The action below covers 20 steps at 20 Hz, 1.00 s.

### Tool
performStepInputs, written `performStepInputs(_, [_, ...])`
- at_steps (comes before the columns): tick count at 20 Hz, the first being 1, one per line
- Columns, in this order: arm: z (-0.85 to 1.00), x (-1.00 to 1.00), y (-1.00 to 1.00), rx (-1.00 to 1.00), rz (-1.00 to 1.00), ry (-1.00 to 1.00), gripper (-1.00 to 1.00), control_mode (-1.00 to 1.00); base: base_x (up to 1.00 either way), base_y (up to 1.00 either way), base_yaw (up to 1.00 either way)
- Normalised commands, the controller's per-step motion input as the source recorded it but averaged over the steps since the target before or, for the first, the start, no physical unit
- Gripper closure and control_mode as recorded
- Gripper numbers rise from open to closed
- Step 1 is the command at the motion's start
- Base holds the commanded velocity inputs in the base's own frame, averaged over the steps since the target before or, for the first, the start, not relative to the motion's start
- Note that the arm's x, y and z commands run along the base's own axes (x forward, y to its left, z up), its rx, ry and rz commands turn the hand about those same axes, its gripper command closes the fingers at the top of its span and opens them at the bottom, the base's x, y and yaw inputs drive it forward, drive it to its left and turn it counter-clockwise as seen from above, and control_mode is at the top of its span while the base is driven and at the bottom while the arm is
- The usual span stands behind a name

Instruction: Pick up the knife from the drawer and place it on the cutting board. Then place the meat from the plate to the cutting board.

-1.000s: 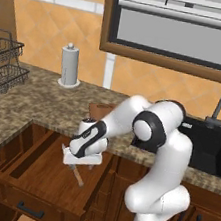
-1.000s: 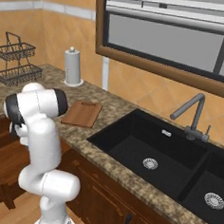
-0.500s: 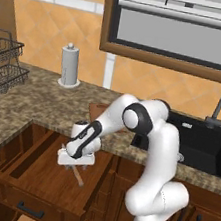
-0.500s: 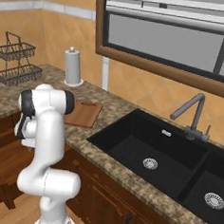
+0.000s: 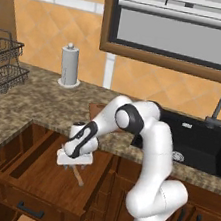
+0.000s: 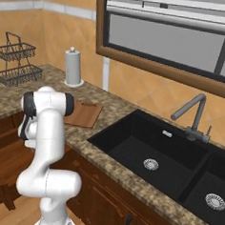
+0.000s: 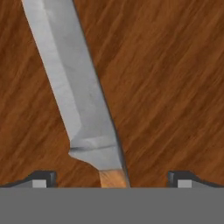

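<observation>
The knife (image 7: 76,89) lies flat on the wooden bottom of the open drawer (image 5: 34,186), grey blade pointing away and tan handle nearest the hand. My gripper (image 7: 112,180) hangs open just over it, one fingertip (image 7: 41,178) on each side of the spot where blade meets handle, neither touching it. From the left base view, the gripper (image 5: 74,166) is low inside the drawer with the knife (image 5: 78,177) poking out below it. The reddish cutting board (image 6: 83,113) rests on the counter behind the arm. The meat and the plate are out of view.
A paper towel roll (image 5: 70,65) and a wire rack (image 5: 3,67) stand at the back left of the granite counter. A black sink (image 6: 154,146) with a faucet (image 6: 193,116) lies to the right. The drawer front (image 5: 21,205) juts out toward the base.
The arm has reached forward and lowered the hand into the drawer, down onto the knife. The jaws have stayed open.
</observation>
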Motion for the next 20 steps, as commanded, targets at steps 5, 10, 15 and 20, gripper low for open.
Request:
performStepInputs(5, [-0.51,0.0,0.2,0.0,0.04,0.0,1.0,-1.0,0.0,0.0,0.0])
performStepInputs(10, [-0.46,-0.12,0.41,0.0,0.03,-0.01,1.0,-1.0,0.0,0.0,0.0])
performStepInputs(15, [-0.06,-0.47,0.47,0.0,0.08,-0.05,1.0,-1.0,0.0,0.0,0.0])
performStepInputs(20, [0.06,-0.11,0.36,0.01,0.11,-0.03,1.0,-1.0,0.0,0.0,0.0])
